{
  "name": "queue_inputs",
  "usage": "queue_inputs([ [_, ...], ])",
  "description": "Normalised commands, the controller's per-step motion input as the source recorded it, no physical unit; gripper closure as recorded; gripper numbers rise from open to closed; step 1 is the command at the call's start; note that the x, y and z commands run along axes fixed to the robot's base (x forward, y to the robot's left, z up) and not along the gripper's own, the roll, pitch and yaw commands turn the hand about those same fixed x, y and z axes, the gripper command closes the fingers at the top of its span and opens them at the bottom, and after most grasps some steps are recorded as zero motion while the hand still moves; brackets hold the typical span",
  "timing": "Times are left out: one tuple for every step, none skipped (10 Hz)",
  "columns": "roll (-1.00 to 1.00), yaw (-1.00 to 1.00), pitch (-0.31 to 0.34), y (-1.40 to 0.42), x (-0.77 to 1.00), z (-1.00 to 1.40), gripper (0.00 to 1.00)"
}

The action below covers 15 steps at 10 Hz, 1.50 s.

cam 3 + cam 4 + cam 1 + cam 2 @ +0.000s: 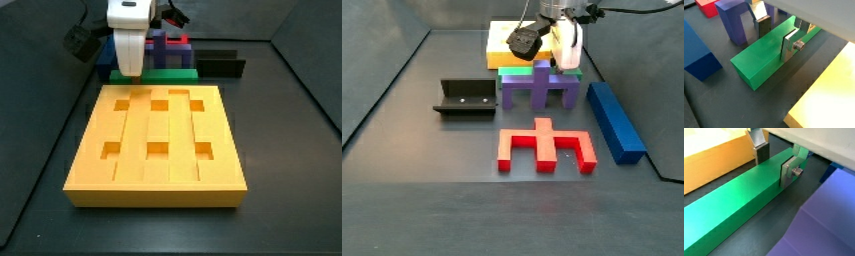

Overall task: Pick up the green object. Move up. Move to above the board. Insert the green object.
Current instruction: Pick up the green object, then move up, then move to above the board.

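between the board (827, 95) and a purple block (736, 20), in a wrist view, the green bar (767, 52) lies flat on the dark floor. the gripper (777, 31) straddles it near one end: one silver finger (791, 44) stands against the bar's near side, the other finger (763, 21) against the far side (whether the pads actually press the bar cannot be told). a blue bar (697, 54) lies well apart on the purple block's side, and a red piece (707, 7) shows beyond it.

in a wrist view from the opposite side, the green bar (741, 203) runs lengthwise just beside the board's (711, 163) orange wall. the gripper (774, 159) has its jaws set about the bar's width apart, one finger (789, 170) flush on the bar's side, the other (759, 149) down in the gap next to the board. the purple block (827, 223) fills the near corner.

in a side view, the gripper (130, 68) hangs low over the board's (158, 180) far edge, where a strip of the green bar (171, 73) shows on the floor.

in a side view, the gripper (556, 55) is down behind the purple block (540, 88), the green bar (516, 72) between block and board (509, 45). nearer lie the red piece (545, 147), the blue bar (615, 120) and the fixture (465, 98).
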Motion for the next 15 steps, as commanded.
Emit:
queue_inputs([
  [0.0,0.0,0.0,0.0,0.0,0.0,1.0],
  [0.0,0.0,0.0,0.0,0.0,0.0,1.0],
  [0.0,0.0,0.0,0.0,0.0,0.0,1.0],
  [0.0,0.0,0.0,0.0,0.0,0.83,1.0],
  [-0.01,0.01,0.035,-0.07,-0.06,0.79,1.0],
  [-0.03,0.01,0.056,-0.07,-0.08,0.66,1.0],
  [-0.09,0.0,0.048,-0.02,-0.03,0.3,1.0],
  [0.0,0.0,0.0,0.0,0.0,1.4,1.0],
  [0.0,0.0,0.024,0.0,-0.01,1.4,1.0],
  [-0.05,0.0,0.053,-0.01,-0.04,1.4,1.0],
  [-0.11,-0.01,0.028,0.01,-0.03,1.4,1.0],
  [-0.09,-0.01,0.048,0.01,0.01,1.4,1.0],
  [-0.07,-0.01,0.074,0.0,0.01,1.4,1.0],
  [-0.08,-0.01,0.064,0.01,0.0,1.4,1.0],
  [-0.08,-0.01,0.057,0.01,0.02,0.69,1.0],
])
